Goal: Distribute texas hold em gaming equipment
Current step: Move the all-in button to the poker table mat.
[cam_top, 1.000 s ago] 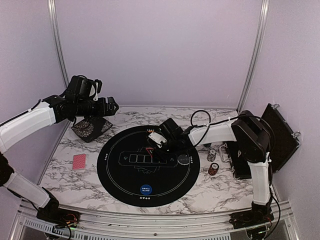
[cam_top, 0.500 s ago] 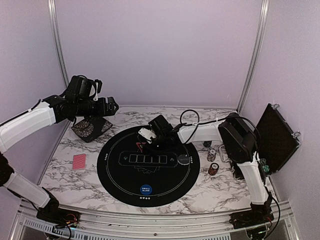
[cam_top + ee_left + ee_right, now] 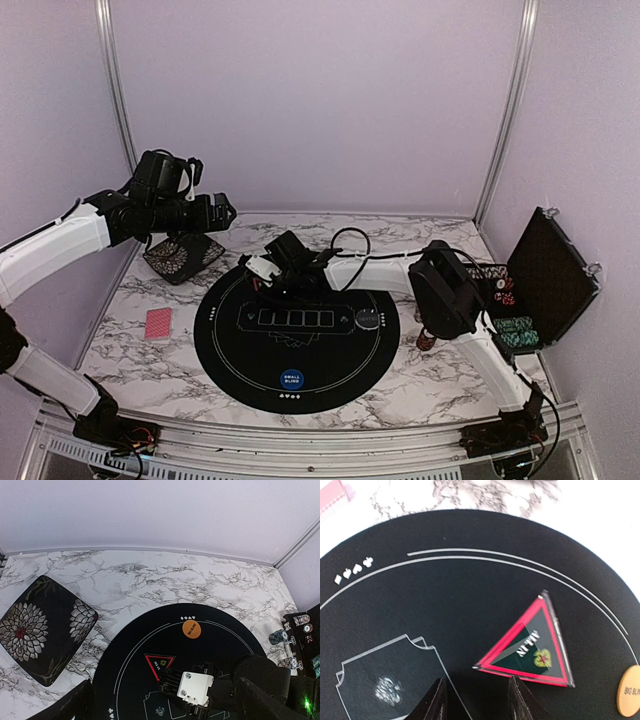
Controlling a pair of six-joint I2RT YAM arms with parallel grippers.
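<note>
Right end effector (image 3: 477, 700) hovers low over black mat (image 3: 420, 610), fingers half apart, nothing between. Triangular marker (image 3: 530, 647) lies flat on mat just beyond the fingertips. Left end effector (image 3: 215, 212) raised, spread wide, empty.

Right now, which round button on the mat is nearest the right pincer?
The orange button, at the far edge of the mat beside the triangle marker; the blue button sits at the near edge, the dark-grey button farther right.
</note>
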